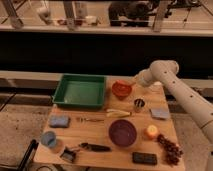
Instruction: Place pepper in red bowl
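The red bowl (121, 89) is small, round and orange-red. It stands at the back of the wooden table (95, 131), just right of the green tray. I cannot make out the pepper as a separate thing; if it lies in the bowl, its colour blends with the bowl's inside. My gripper (137, 80) is at the end of the white arm (165, 75), a little above and to the right of the red bowl's rim, apart from it.
A green rectangular tray (80, 91) stands back left. A purple bowl (123, 132), a pale yellow piece (118, 113), a metal cup (139, 103), an orange fruit (151, 131), a dark red cluster (170, 147), sponges (59, 121), a blue cup (48, 138) and a dark tool (95, 147) share the table.
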Robot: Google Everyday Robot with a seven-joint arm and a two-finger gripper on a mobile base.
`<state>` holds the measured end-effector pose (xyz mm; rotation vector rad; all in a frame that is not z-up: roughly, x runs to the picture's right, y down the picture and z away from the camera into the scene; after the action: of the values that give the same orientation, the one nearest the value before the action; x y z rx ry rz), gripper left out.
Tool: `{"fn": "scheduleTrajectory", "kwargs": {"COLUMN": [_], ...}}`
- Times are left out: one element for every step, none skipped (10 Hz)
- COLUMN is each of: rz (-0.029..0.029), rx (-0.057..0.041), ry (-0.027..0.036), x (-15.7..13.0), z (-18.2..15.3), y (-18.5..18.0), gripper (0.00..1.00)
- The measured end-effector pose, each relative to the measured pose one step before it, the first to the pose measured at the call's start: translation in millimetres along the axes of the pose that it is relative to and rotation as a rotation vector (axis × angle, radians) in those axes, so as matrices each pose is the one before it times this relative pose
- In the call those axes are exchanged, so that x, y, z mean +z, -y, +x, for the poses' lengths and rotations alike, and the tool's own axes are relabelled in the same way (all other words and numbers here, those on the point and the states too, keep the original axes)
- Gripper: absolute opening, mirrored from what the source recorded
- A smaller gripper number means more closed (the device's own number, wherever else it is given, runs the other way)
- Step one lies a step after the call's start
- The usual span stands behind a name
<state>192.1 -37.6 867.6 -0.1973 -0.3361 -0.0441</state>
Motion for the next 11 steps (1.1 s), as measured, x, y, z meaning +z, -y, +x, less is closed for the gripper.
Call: {"fn": "scheduleTrajectory", "kwargs": {"rz": [0.00035, 0.00034, -0.00256, -0.00036, 0.0, 0.00241, 0.00323, 0.00467, 0.00661, 0.00323, 0.0001], "rx": [0.0013, 0.00354, -0.0009, -0.00044, 0.00163, 0.00423, 0.00049, -0.00096, 0.00151, 0.00041, 0.00023], "ry": [-0.0025, -0.00142, 0.00486, 0.00614, 0.00286, 0.00157, -0.00068, -0.00094, -0.00203, -0.00186, -0.00297], "x": [2.86, 3.12, 3.31, 2.41, 1.54, 0.89, 1.35, 1.05, 3.19, 1.98, 4.67], "z": [-1.89, -3.09, -3.13, -3.02, -0.59, 0.64, -0.19, -0.48, 0.35, -0.04, -0.63], "y": [-2.52, -1.61, -0.88, -0.38, -1.04, -0.61, 0.48, 1.42, 3.07, 2.04, 1.2], "gripper": [0.2, 0.32, 0.42, 0.52, 0.62, 0.72, 0.79, 0.8, 0.8, 0.8, 0.8]}}
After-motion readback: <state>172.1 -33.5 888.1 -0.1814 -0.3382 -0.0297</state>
